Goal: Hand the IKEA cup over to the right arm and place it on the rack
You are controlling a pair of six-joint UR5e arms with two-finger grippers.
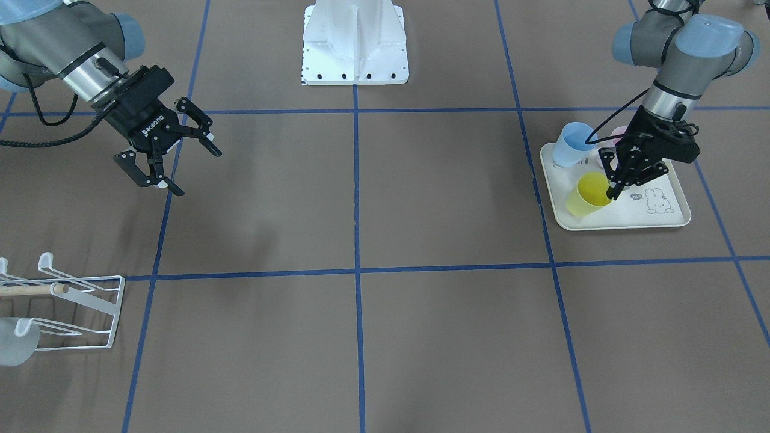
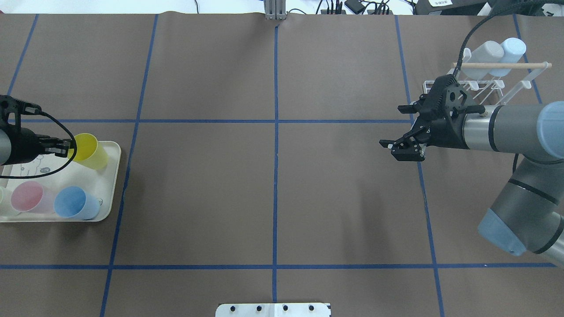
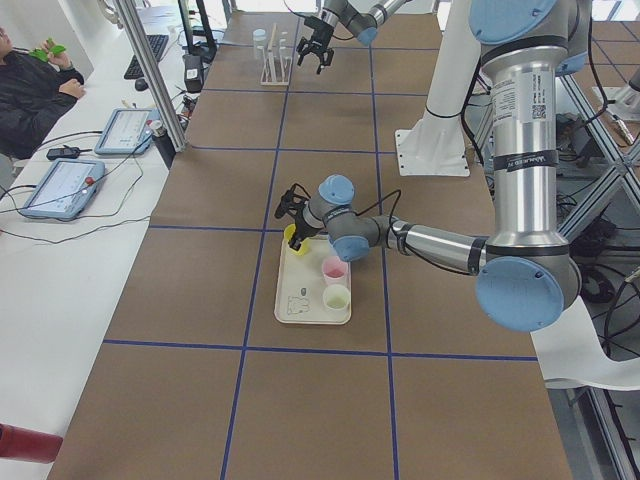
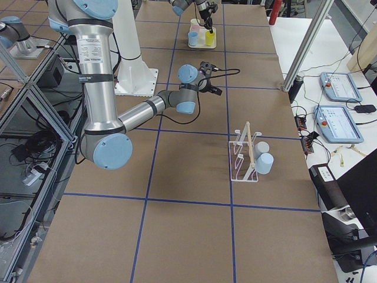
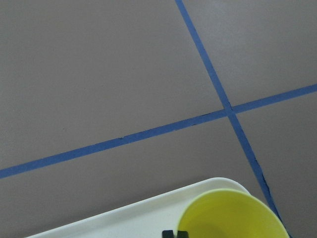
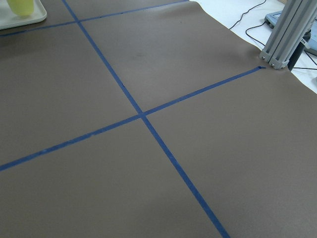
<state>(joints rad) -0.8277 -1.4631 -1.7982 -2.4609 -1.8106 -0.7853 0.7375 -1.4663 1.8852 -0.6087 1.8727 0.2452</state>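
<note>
Looking in from my remote desk, I see the left gripper (image 1: 613,191) down on the cream rounded plastic tray (image 1: 625,225) with the rabbit drawing. Its jaws are drawn narrow and pinch the rim of the translucent yellow plastic IKEA cup (image 1: 586,197). The cup leans at the tray corner nearest the table's middle, on the side away from the robot's base. I cannot tell whether its bottom rests on the tray.

3 more cups share the tray. A pale blue cup (image 2: 72,202) stands at the corner toward the robot, a pink cup (image 2: 28,197) is just beside it, and a pale green cup (image 3: 337,297) stands at the tray's outer end.

Well apart from the tray, across the brown paper table cover (image 1: 421,198), the silver-grey right arm (image 2: 506,127) holds the right gripper (image 1: 197,172) above the paper, jaws spread wide. A long black cable (image 1: 36,141) loops from its wrist.

Farther from the tray, at the table's opposite end, is the small white wire rack (image 2: 484,90) with a pale wooden dowel (image 2: 502,65) across it. It carries 2 cups, a pale grey cup (image 2: 487,53) and a light blue cup (image 2: 512,47), side by side.
</note>
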